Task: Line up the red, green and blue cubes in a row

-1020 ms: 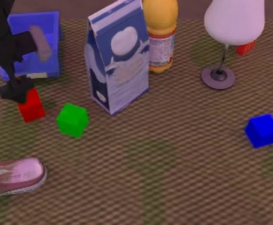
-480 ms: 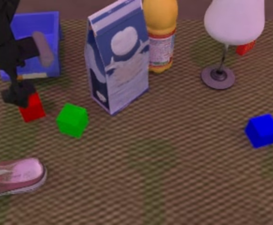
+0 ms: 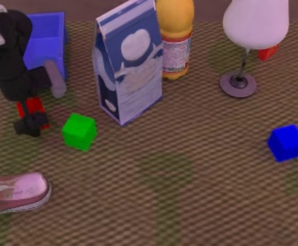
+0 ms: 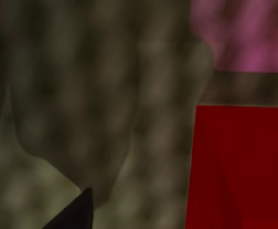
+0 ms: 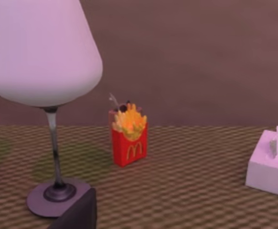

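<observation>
The red cube [image 3: 31, 106] lies at the table's left, its front part covered by my left gripper [image 3: 28, 125], which is down over it and open. In the left wrist view the red cube [image 4: 239, 167] fills one side, and a dark fingertip [image 4: 79, 212] stands apart from its face with bare mat between. The green cube [image 3: 79, 131] sits just right of the red one, not touching. Far right, the blue cube [image 3: 286, 142] rests alone. My right gripper is out of the top view; only one of its fingertips [image 5: 84, 212] shows, well off to one side.
A blue bin [image 3: 49, 36] stands behind the left arm. A tall carton [image 3: 128, 66], an orange bottle [image 3: 175, 38] and a wine glass [image 3: 237, 83] line the back. A pink shoe [image 3: 16, 192] lies front left. A fries box [image 5: 129, 143] and a tissue box [image 5: 271, 167] stand beyond the glass.
My left arm has swung forward and down, bringing its gripper from behind the red cube to over the cube's front. The cubes have stayed where they were.
</observation>
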